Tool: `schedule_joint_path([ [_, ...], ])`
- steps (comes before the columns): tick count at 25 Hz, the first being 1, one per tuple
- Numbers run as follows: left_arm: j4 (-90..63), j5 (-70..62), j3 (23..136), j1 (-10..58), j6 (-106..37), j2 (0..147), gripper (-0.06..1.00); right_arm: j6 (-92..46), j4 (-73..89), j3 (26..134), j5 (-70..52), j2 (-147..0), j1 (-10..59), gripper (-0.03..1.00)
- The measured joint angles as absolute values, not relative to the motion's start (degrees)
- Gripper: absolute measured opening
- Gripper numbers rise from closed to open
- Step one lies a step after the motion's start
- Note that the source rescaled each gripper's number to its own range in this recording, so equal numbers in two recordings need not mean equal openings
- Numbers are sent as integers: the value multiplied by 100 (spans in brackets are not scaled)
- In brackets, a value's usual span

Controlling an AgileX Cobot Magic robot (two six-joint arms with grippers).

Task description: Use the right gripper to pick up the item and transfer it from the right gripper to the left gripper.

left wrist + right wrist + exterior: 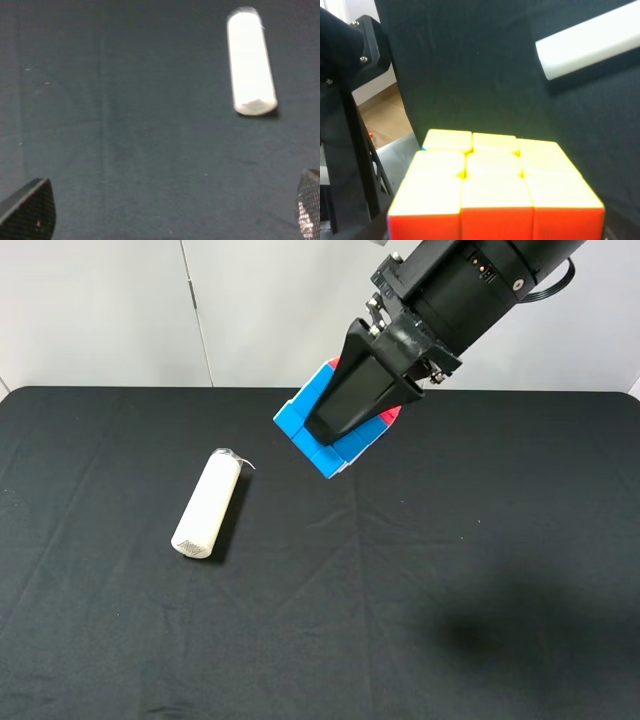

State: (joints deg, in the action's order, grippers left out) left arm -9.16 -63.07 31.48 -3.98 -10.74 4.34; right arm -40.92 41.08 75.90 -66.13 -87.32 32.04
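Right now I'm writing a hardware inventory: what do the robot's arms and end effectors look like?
The right arm is a thick black cylinder with silver screws and a black cable; the right end effector shows a broad, black, wedge-shaped finger. Of the left end effector, only two dark, mesh-textured fingertips show.

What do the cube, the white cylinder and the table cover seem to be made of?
The cube: likely glossy plastic, bright smooth tiles. The white cylinder: perhaps matte plastic or foam; unclear. The table cover: black cloth, matte, with fold creases.
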Motion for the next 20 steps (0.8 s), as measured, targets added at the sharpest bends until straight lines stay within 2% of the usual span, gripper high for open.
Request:
schedule_joint_path([
  [6,-1191,-6467,3732,-382,-1339,1594,88,-3996,4236,7590,-6597,-8732,3204,0],
  [10,-1183,-6467,4120,-115,-1391,2071,88,-3705,4358,7590,-6422,-8732,3204,0],
  [20,-740,-6255,4503,1023,-1404,3114,88,-3484,4393,7590,-6316,-8732,3204,0],
])
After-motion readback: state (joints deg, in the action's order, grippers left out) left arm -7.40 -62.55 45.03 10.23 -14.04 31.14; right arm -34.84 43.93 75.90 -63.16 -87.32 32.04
